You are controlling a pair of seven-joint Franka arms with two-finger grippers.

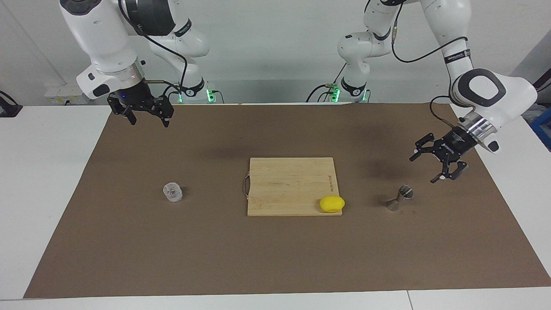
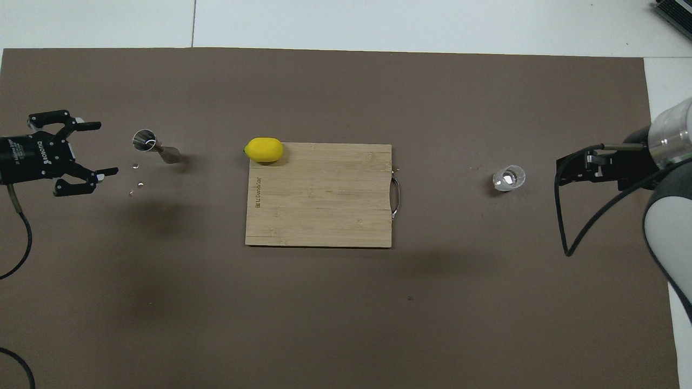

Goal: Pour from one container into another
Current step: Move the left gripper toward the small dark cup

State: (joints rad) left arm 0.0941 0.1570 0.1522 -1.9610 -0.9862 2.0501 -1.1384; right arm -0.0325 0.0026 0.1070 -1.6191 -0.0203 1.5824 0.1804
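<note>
I see a brown mat (image 1: 129, 241) on a white table (image 1: 43, 172). Pale bamboo cutting board (image 1: 290, 183) with striped grain, yellow lemon (image 1: 332, 203) on its corner. Clear ribbed cup (image 1: 172, 191), silvery jigger (image 1: 400, 197). Arms white, both grippers black.
</note>
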